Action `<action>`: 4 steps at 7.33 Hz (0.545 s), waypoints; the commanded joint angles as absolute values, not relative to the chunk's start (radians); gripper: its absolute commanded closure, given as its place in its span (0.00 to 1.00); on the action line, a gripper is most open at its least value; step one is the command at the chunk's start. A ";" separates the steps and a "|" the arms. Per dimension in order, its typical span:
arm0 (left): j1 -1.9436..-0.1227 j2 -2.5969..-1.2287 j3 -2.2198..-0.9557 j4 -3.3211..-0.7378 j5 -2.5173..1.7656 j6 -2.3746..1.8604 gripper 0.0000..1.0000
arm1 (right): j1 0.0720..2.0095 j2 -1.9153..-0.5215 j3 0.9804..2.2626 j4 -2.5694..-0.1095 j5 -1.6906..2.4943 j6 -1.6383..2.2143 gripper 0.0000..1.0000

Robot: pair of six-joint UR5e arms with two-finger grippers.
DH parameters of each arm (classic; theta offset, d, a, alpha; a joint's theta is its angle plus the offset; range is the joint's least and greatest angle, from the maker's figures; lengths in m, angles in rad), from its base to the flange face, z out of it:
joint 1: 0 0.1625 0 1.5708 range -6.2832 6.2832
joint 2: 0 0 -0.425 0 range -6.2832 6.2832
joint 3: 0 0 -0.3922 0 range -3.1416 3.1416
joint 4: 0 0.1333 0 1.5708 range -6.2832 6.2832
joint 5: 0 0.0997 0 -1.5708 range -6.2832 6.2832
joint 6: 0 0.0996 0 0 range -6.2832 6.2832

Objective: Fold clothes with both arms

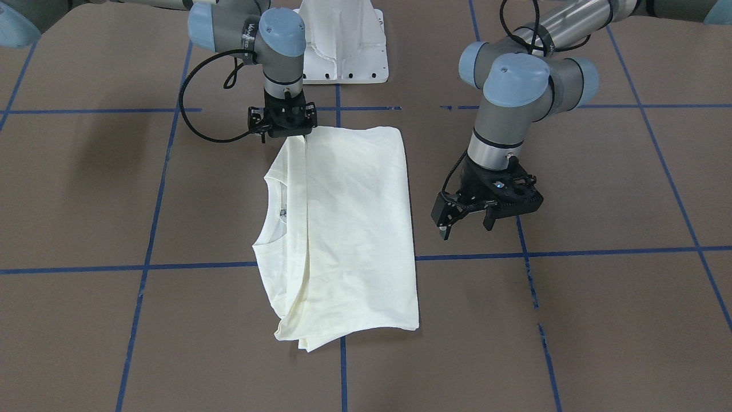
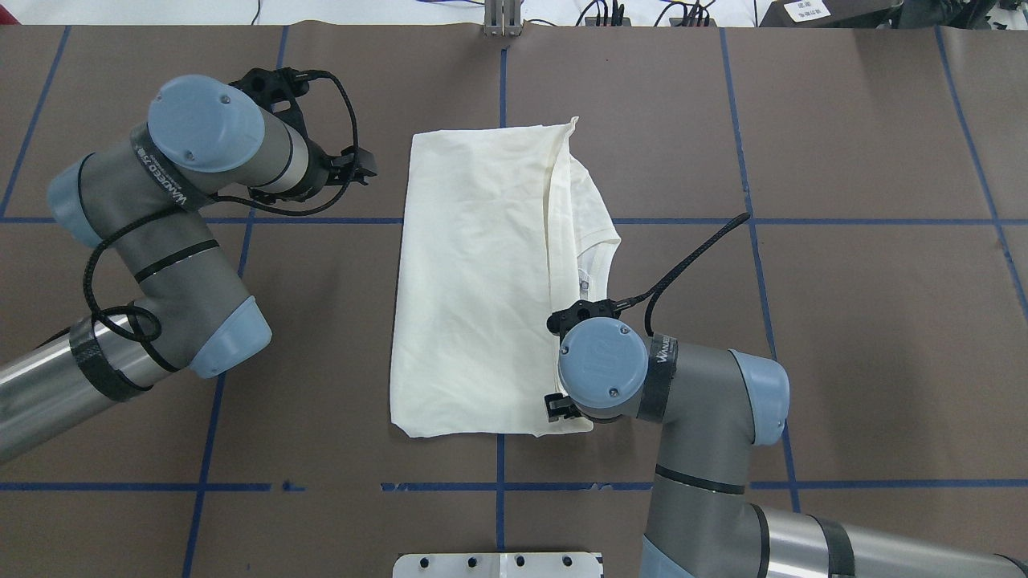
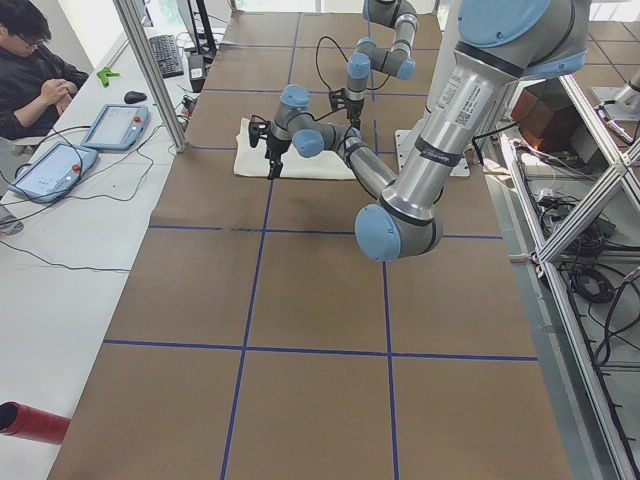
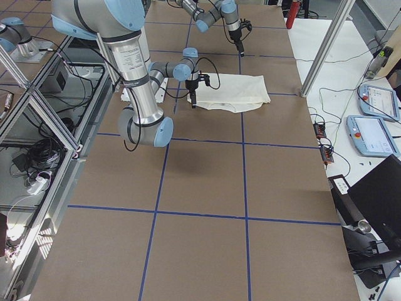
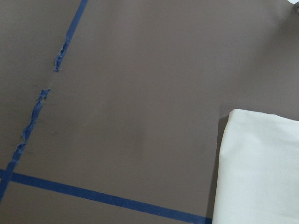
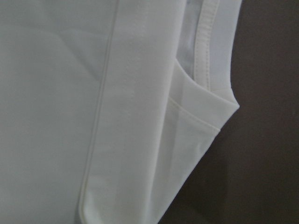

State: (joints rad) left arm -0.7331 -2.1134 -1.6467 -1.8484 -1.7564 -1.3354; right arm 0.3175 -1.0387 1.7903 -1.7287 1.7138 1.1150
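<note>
The clothes are one cream shirt (image 1: 354, 229) lying folded and flat mid-table, plain side up, its collar (image 1: 269, 212) showing at one long edge; any print is hidden. My right gripper (image 1: 284, 136) hangs low over the shirt's corner nearest the robot, jaws apart, the cloth flat under it. In the overhead view the wrist hides it. The right wrist view is filled with the shirt (image 6: 70, 93) and its collar seam. My left gripper (image 1: 466, 226) hovers open and empty just off the opposite long edge of the shirt (image 2: 482, 281). The left wrist view shows only a shirt corner (image 5: 261, 172).
Brown table surface with blue tape grid lines (image 1: 343, 366). The white pedestal base (image 1: 343, 46) stands behind the shirt. A person (image 3: 30, 70) sits at a side bench with control tablets (image 3: 110, 125). Metal frame posts (image 3: 150, 70) stand at the table's edges.
</note>
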 commanded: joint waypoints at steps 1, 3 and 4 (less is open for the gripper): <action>-0.721 -2.114 -1.641 -1.853 -1.756 -1.356 0.00 | 0.337 -1.064 1.795 -1.730 1.713 1.104 0.00; -0.703 -2.114 -1.640 -1.859 -1.756 -1.361 0.00 | 0.363 -1.110 1.819 -1.730 1.713 1.088 0.00; -0.701 -2.114 -1.640 -1.861 -1.756 -1.361 0.00 | 0.368 -1.179 1.889 -1.730 1.713 1.088 0.00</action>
State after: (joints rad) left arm -0.7051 -2.1138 -1.6404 -1.8574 -1.7564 -1.3592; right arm 0.3595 -1.1136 1.8282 -1.7304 1.7138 1.0913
